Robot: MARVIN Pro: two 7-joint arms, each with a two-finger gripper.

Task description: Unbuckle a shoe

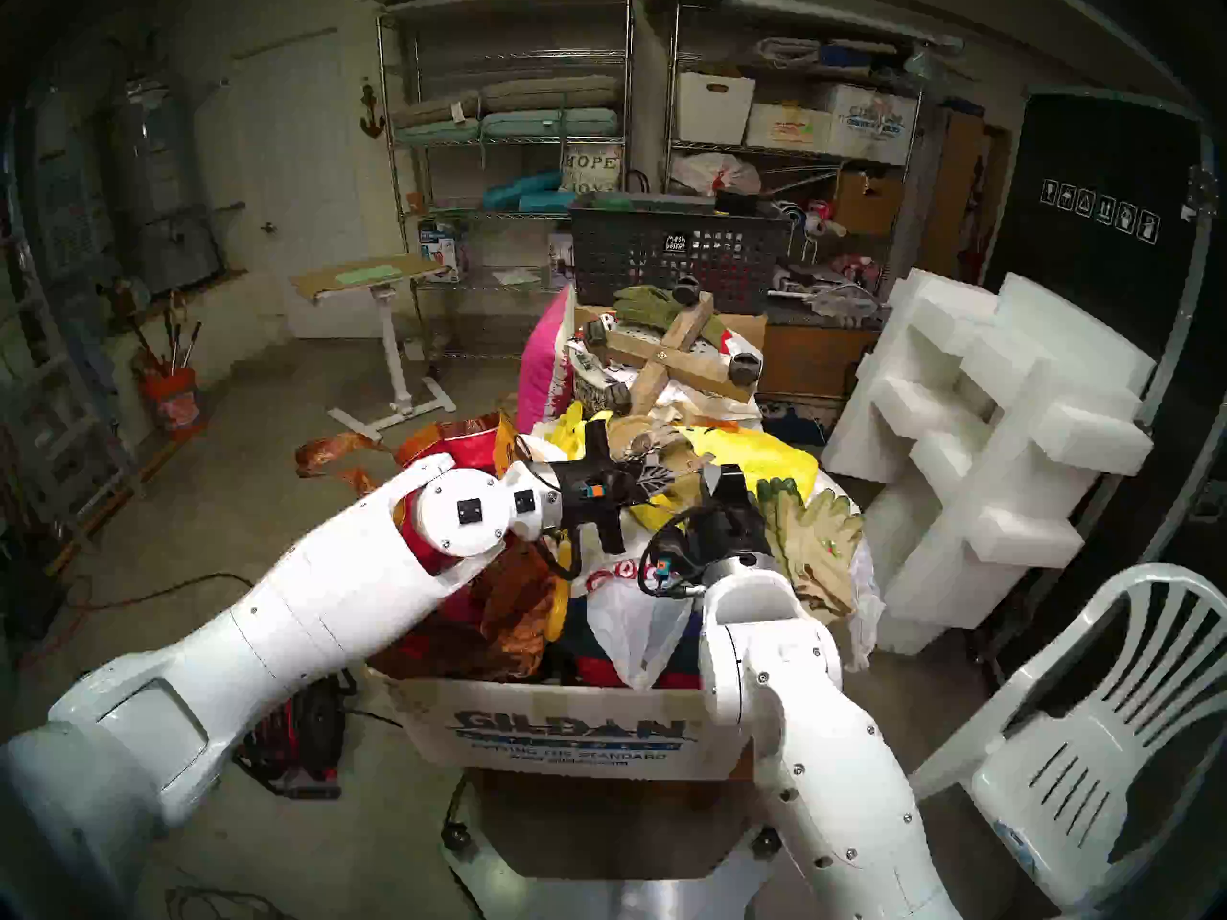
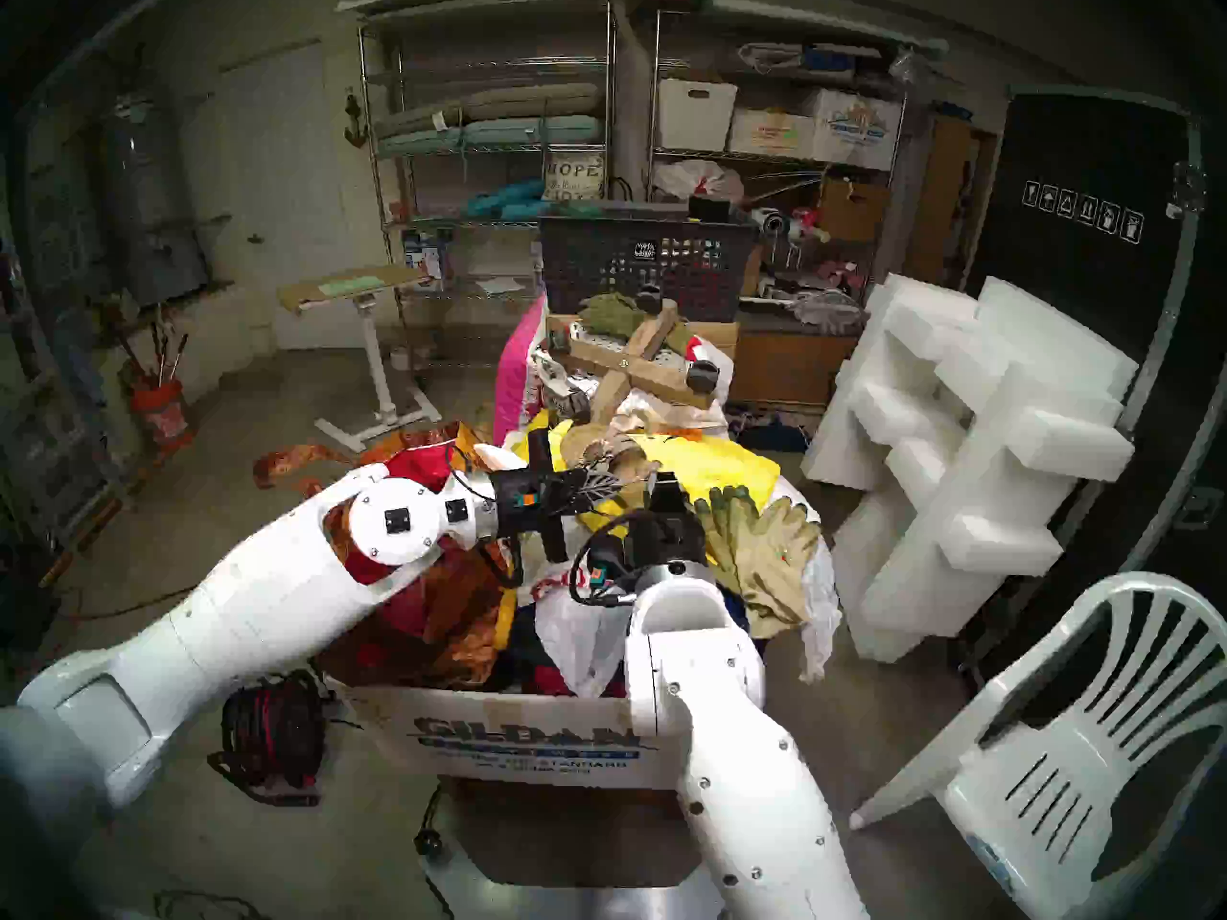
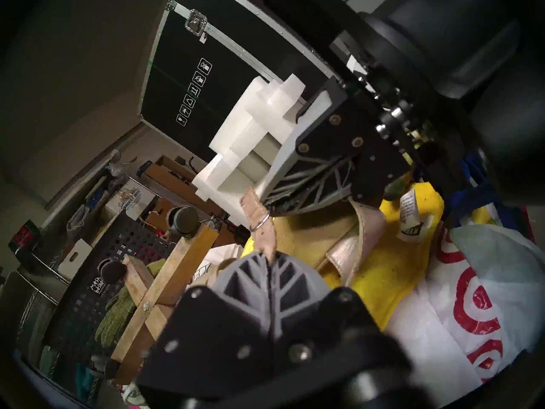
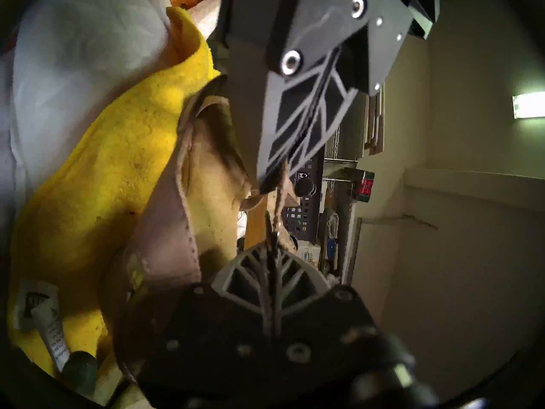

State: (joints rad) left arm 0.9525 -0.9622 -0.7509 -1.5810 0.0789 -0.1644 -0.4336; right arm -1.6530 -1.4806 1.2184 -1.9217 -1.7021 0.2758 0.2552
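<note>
At the near edge of the head views, reaching both white arms over a printed cardboard box [image 1: 571, 733] stuffed with bags and cloth. Just past the wrists, pinching the thin strap [image 3: 263, 240] of the tan shoe [image 4: 194, 193] with the left claw [image 3: 269, 259], fingers pressed fully together on the strap's end. Clamping the same strap with the right claw [image 4: 272, 247], likewise closed tight, on the other side of the small metal buckle [image 3: 261, 224]. Holding the two claws nose to nose, with only that short stretch of strap between them.

Resting the shoe's body on a yellow cloth [image 3: 383, 275] atop the heap, beside a white plastic bag [image 3: 472, 281] with red rings. Hiding most of the shoe behind both claws in the head views. Blurring the buckle's pin too much to tell fastened from undone.

Further right, draping tan gloves [image 1: 813, 547] over the heap's edge. Beyond, lying on the far pile, a wooden cross [image 1: 677, 361] with castors, then a black mesh basket [image 1: 677, 255]. Behind that, standing dim and partly cropped by the dark rim, wire shelves [image 1: 504, 135].
</note>
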